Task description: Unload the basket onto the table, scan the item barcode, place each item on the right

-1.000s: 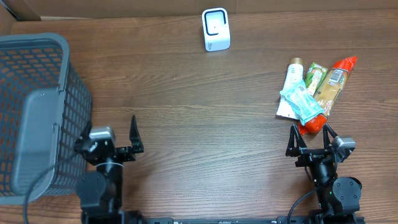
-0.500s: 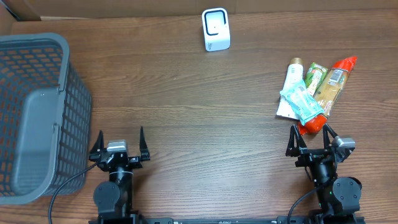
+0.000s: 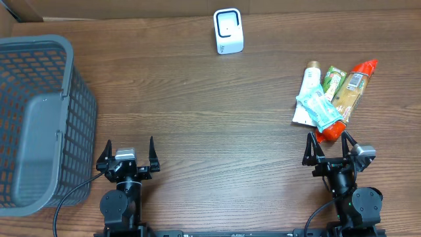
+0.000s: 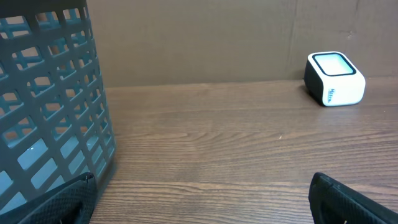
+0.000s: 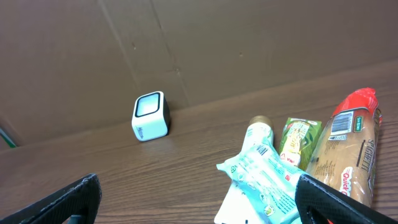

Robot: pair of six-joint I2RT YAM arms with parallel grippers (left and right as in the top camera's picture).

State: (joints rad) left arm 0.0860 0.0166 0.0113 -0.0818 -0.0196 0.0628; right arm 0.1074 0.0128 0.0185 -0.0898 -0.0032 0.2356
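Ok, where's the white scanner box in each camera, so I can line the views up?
Overhead: scanner at top centre of the picture.
Left wrist: scanner at upper right, far across from the grey basket on the left.
Right wrist: scanner left of centre, to the left of the pile of packets.
Shared landmark: the cardboard wall just behind the scanner, seen in all three views.

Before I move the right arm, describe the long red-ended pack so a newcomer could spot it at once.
At the right of the table, a pile of groceries lies just ahead of the right gripper. The pack is its rightmost item. Unlike the white tube, green bar and teal pouch beside it, it has red ends, a tan middle and a barcode label.
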